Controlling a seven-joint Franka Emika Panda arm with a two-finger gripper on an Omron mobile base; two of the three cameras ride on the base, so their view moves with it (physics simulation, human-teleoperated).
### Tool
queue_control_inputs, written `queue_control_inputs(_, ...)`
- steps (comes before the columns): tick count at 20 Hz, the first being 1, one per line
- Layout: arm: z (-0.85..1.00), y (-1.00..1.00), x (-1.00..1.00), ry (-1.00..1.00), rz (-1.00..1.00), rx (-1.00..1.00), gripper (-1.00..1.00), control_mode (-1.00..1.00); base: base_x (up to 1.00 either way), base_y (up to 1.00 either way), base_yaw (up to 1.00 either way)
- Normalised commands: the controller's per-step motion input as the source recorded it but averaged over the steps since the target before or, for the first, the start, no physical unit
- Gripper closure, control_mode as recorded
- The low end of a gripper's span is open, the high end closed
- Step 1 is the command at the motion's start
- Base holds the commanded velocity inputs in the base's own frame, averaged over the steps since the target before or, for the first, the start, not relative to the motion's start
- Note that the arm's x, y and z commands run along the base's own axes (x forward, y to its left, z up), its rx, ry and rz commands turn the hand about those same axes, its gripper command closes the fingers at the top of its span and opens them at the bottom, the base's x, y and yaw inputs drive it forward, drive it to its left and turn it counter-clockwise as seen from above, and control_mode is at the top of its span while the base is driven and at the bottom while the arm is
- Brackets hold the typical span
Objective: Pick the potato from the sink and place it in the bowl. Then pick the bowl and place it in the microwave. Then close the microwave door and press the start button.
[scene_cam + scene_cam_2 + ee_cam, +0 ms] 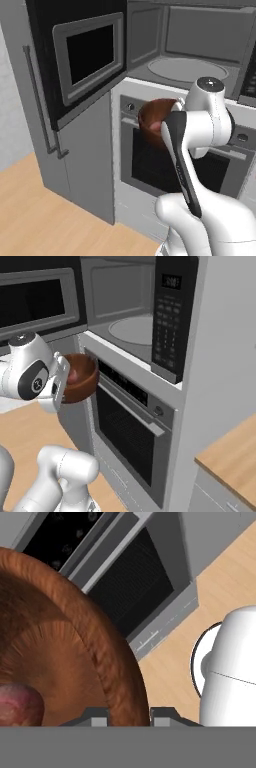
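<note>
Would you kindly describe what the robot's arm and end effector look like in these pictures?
The arm is glossy white, built of rounded, bulbous links. A black strip runs down one link, and the round joint caps are dark grey with small pale markings. No loose cables show. The end effector ends in two small dark grey finger tips, blocky and angular, seen in the hand view.

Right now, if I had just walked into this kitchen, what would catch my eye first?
Probably the white arm holding a dark wooden bowl in mid-air in front of the oven, its end effector clamped over the bowl's rim. Inside the bowl lies a small reddish potato. Just above, the microwave stands wide open, its door swung out to the left and its pale turntable plate bare.
</note>
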Motion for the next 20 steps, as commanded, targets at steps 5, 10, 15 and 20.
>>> queue_control_inputs(5,0.0,0.0,0.0,0.0,0.0,0.0,1.0,1.0,0.64,0.33,-0.23)
queue_control_inputs(10,0.0,0.0,0.0,0.0,0.0,0.0,1.0,1.0,0.5,0.09,-0.21)
queue_control_inputs(15,0.0,0.0,0.0,0.0,0.0,0.0,1.0,1.0,0.71,0.0,-0.14)
queue_control_inputs(20,0.0,0.0,0.0,0.0,0.0,0.0,1.0,1.0,0.17,0.0,-0.01)
